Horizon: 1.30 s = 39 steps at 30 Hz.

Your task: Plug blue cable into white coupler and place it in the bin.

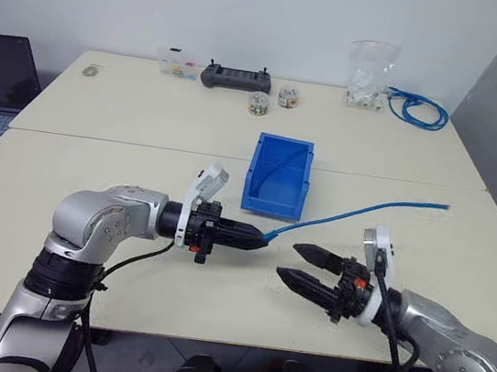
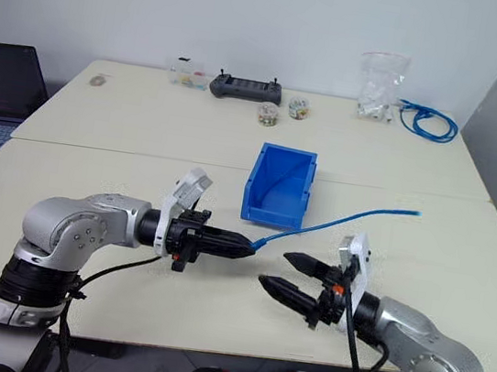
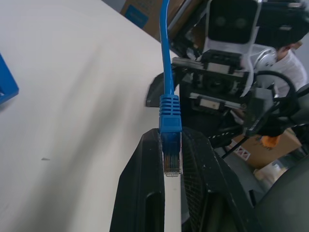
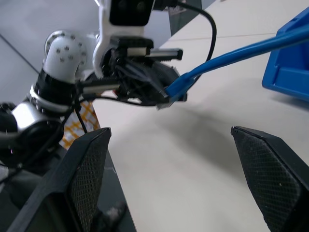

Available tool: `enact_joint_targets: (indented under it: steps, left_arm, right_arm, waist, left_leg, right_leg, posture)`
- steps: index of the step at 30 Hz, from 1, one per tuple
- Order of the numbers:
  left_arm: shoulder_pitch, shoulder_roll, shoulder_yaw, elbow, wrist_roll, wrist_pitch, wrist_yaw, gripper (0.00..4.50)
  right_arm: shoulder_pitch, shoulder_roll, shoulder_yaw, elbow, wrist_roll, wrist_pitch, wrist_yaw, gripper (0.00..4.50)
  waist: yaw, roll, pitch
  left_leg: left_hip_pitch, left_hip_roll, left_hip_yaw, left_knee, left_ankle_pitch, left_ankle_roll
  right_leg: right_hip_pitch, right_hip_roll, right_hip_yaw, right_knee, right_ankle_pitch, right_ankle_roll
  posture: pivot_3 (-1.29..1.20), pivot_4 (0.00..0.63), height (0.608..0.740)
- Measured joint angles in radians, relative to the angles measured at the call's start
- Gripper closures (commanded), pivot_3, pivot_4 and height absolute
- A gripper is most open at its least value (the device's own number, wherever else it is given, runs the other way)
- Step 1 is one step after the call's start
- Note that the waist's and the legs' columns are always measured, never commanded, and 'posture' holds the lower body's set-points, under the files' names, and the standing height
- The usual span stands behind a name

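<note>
R tool (image 1: 297,265) nearest, over beige table (image 1: 146,125); white wall (image 1: 254,11) behind.

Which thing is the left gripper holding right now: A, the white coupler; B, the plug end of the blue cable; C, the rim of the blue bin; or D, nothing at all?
B: the left gripper is shut on the plug end of the blue cable, which sits clamped between its fingers.

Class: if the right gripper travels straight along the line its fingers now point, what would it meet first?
Probably the left gripper, shut on the thin light-blue cable's plug end, faces the open right gripper; depth is uncertain.
</note>
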Motion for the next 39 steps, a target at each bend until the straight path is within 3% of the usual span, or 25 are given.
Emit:
enact_joint_targets:
  steps: [14,32,39]
  left_arm:
    - [0.002,-0.009,0.053,-0.015,-0.135,0.113,0.087,4.27]
    - [0.013,0.009,0.053,-0.030,-0.179,0.114,0.102,4.27]
    - [0.028,0.032,0.051,-0.045,-0.194,0.108,0.088,4.27]
  right_arm:
    - [-0.105,0.126,0.017,0.073,0.113,0.007,-0.080,0.26]
    - [-0.112,0.098,0.042,0.089,0.141,0.028,-0.085,4.18]
    - [-0.112,0.093,0.045,0.090,0.182,0.046,-0.090,4.37]
  waist:
    - [-0.002,0.001,0.000]
    - [-0.002,0.001,0.000]
    - [-0.003,0.001,0.000]
  left_leg:
    - [0.000,0.000,0.001,0.000,0.000,0.000]
    - [-0.003,0.000,0.005,0.000,0.000,0.000]
    - [-0.003,0.000,0.005,0.000,0.000,0.000]
  right_leg:
    - [-0.002,0.000,0.002,0.002,0.001,-0.002]
    - [-0.008,0.000,0.005,0.005,0.002,-0.004]
    - [-0.009,0.000,0.006,0.005,0.002,-0.004]
  posture:
    - [0.00,0.150,0.740]
    - [0.00,0.150,0.740]
    - [0.00,0.150,0.740]
